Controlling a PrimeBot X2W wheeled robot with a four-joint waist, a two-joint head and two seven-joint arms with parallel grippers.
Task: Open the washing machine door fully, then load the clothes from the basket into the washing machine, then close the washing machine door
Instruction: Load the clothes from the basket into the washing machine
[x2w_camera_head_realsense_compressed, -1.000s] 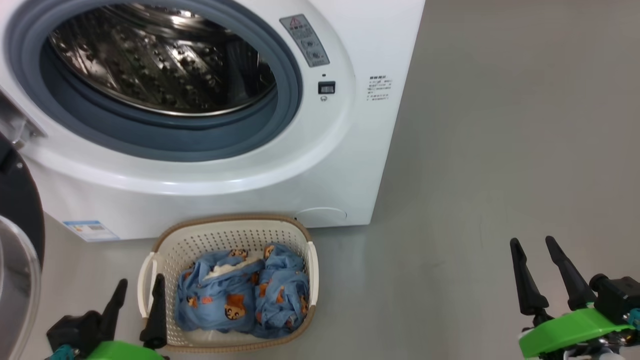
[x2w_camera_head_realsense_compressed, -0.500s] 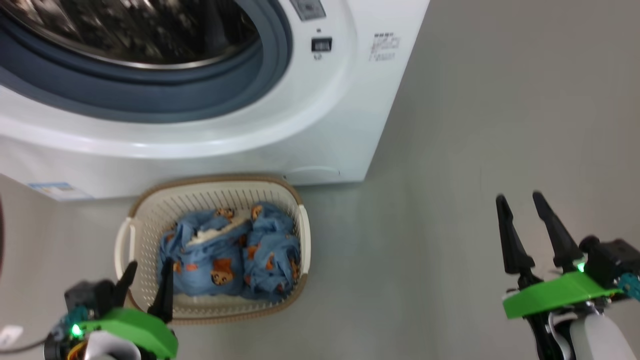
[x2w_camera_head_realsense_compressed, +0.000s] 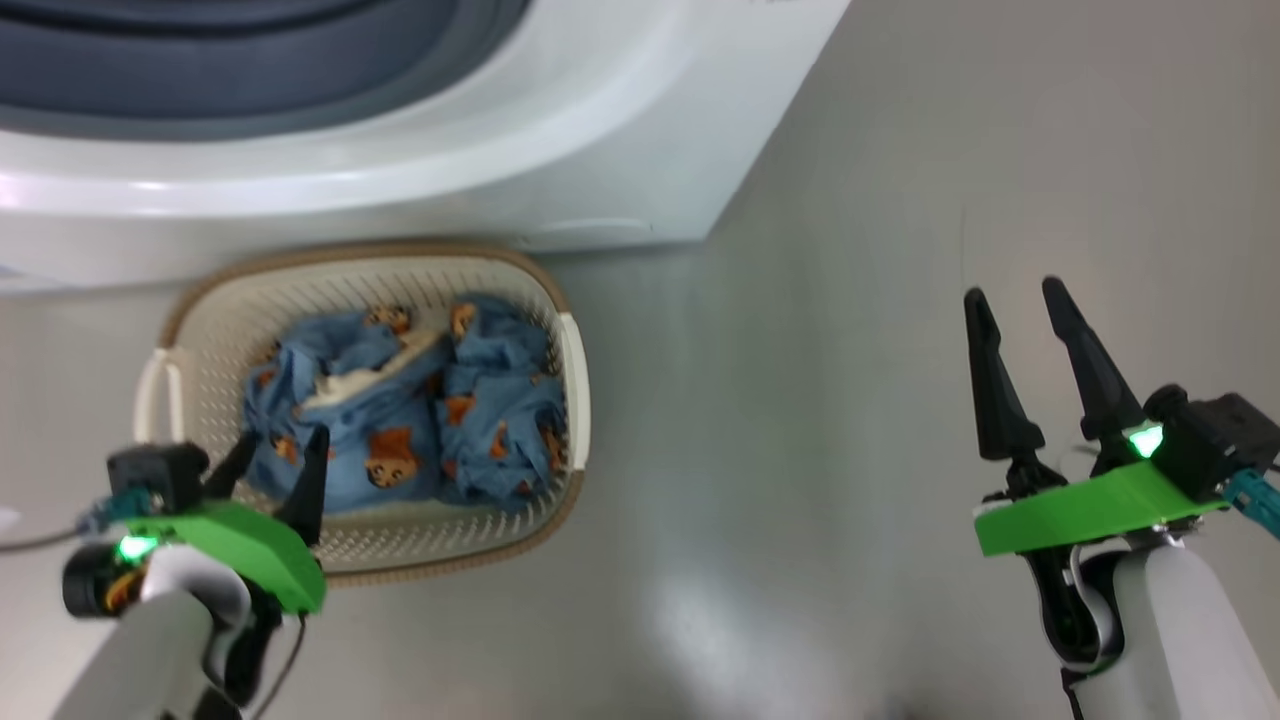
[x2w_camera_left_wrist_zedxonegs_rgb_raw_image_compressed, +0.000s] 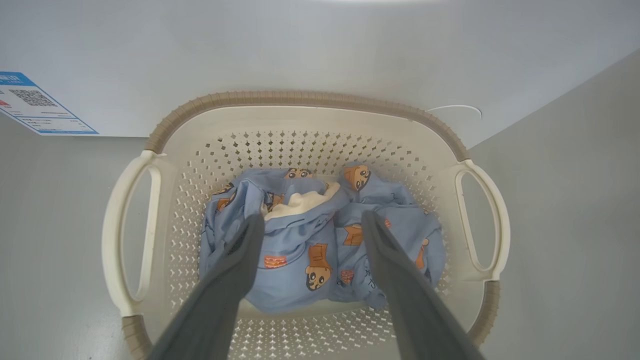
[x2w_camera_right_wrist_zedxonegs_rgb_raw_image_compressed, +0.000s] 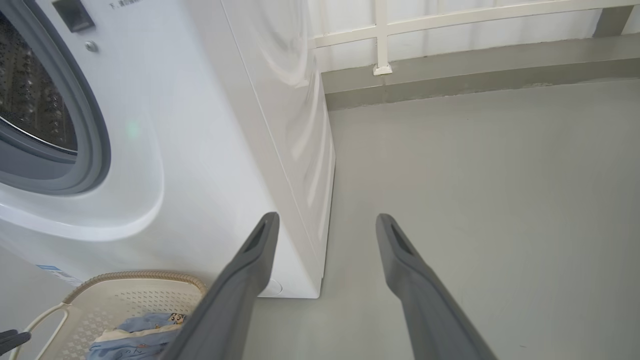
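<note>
Left pincer (x2w_camera_left_wrist_zedxonegs_rgb_raw_image_compressed: 311, 217) and right pincer (x2w_camera_head_realsense_compressed: 1012, 290) gape empty while crumpled bear-print clothes (x2w_camera_left_wrist_zedxonegs_rgb_raw_image_compressed: 295, 247) lie in the perforated, woven-rimmed basket (x2w_camera_left_wrist_zedxonegs_rgb_raw_image_compressed: 300, 97).

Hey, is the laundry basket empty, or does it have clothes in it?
Not empty. A bunched heap of blue bear-print clothes lies on the bottom of the basket, well below its brown rim.

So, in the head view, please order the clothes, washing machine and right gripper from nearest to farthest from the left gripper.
1. Clothes, in the basket, directly beneath.
2. Washing machine, behind the basket.
3. Right gripper, far right.
</note>
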